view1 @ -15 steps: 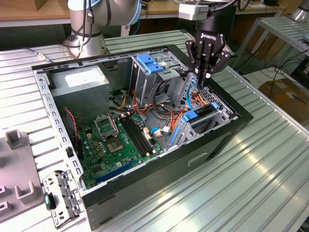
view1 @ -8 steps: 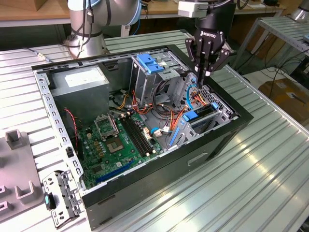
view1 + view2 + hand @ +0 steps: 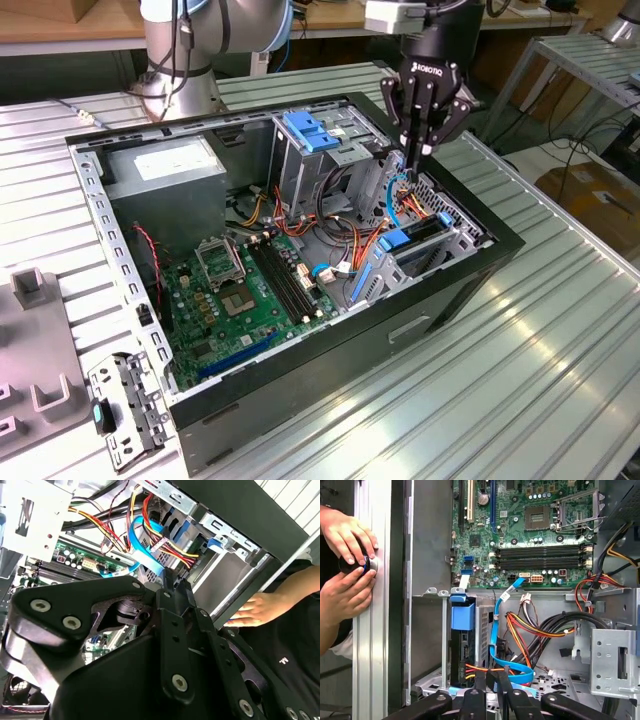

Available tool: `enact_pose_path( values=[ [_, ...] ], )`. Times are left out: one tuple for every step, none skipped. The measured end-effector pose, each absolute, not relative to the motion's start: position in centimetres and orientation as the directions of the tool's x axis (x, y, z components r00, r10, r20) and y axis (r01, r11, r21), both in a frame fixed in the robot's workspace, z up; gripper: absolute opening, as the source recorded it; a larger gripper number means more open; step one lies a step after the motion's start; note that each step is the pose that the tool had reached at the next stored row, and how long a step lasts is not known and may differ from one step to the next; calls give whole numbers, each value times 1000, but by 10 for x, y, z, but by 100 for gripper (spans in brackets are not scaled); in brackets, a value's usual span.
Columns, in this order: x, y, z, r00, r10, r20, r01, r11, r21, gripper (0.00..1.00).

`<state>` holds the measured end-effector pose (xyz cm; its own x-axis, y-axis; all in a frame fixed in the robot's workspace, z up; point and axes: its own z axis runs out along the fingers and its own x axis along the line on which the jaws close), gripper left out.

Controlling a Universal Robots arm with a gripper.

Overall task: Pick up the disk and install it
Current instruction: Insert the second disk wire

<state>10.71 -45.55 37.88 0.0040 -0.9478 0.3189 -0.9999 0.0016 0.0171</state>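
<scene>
The disk (image 3: 412, 243) stands on edge in the low drive bay at the case's front corner, on the exterior view's right, with its blue rail showing. In the first wrist view the disk (image 3: 462, 647) is a dark edge under a blue tab, with red and orange wires running to it. My gripper (image 3: 420, 150) hangs just above and behind that bay, part open, with nothing between its fingers. In both wrist views the gripper (image 3: 491, 680) (image 3: 172, 585) points at a light blue flat cable (image 3: 496, 630) and a bundle of coloured wires beside the bay.
The open computer case (image 3: 480, 262) lies on a ribbed metal table. Inside it are a tall grey cage with a blue latch (image 3: 310, 130), a grey power supply (image 3: 165, 170) and the green motherboard (image 3: 240, 285). A person's hands (image 3: 347, 565) hold a round black knob on a metal bar.
</scene>
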Motion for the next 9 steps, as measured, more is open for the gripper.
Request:
enact_pose_path(
  values=[
    [107,-455,377,4,-948,320,-1000,2,17,24],
    [107,-455,375,4,-947,320,-1000,2,17,24],
    [107,-455,372,4,-947,320,-1000,2,17,24],
    [107,-455,369,4,-947,321,-1000,2,17,24],
    [107,-455,367,4,-947,322,-1000,2,17,24],
    [107,-455,366,4,-946,324,-1000,2,17,24],
    [107,-455,365,4,-945,326,-1000,2,17,24],
    [107,-455,365,4,-945,327,-1000,2,17,22],
    [107,-455,364,4,-945,328,-1000,2,17,16]
  ],
)
